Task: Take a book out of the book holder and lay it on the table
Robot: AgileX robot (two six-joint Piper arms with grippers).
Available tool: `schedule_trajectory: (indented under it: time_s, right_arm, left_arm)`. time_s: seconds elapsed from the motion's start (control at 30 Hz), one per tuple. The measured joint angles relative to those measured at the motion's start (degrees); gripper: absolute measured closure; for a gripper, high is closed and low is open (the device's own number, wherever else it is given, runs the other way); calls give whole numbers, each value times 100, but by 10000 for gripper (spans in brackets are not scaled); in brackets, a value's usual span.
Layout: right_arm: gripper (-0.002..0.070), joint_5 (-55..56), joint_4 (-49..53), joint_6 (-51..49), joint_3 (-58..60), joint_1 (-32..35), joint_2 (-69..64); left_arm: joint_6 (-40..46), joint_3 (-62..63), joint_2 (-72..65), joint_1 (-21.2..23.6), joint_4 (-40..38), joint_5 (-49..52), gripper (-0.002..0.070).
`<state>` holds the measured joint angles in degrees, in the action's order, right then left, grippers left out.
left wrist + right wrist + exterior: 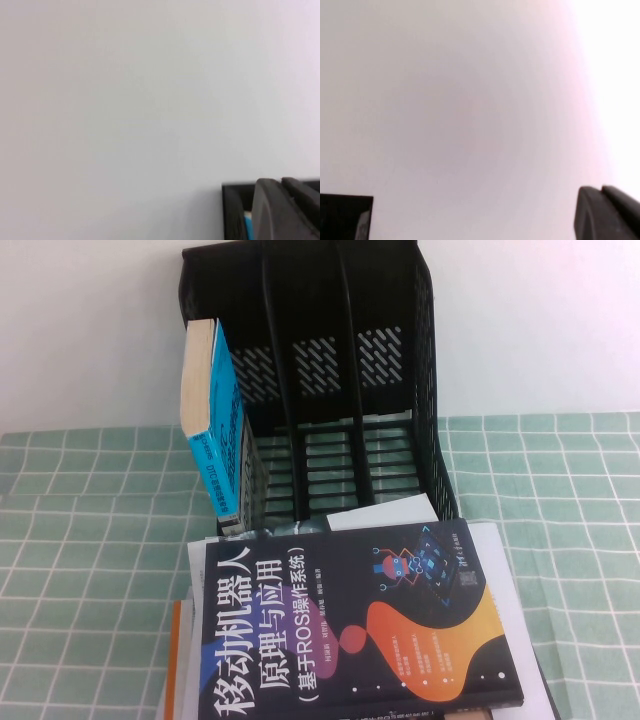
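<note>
The book [218,420], cyan-covered with cream page edges, stands on end in the left slot of the black book holder [390,380] and pokes out toward the front. The holder's other two slots hold nothing. The pale green gridded table [90,540] lies around it. Neither arm shows in the high view. In the left wrist view my left gripper [280,181] has its fingers pressed together, empty, before the holder's top corner [232,210] and a sliver of the cyan book [247,225]. My right gripper [601,189] is shut and empty, facing the white wall.
A dark navy book [350,630] with orange shapes lies flat on a stack of white papers [500,560] just in front of the holder. An orange edge [173,660] peeks from under the stack. A white wall [540,320] stands behind.
</note>
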<state>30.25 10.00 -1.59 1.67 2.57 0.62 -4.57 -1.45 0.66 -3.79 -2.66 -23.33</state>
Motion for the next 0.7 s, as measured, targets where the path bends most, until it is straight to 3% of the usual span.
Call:
schedule_trajectory:
  time_s: [0.17,0.5,0.7]
  right_arm:
    - [678,369,-75,126,-15,0,0]
    - [678,-2453,1793,-770,-1732,0,0]
    - [678,-3446,1881,-856,-2519,0,-103]
  left_arm:
    - [-360,34,3,0,1,-847,676]
    - [-632,2479,-225,0,140,2608,676]
    - [-597,3228,-878,0,175,3289,676]
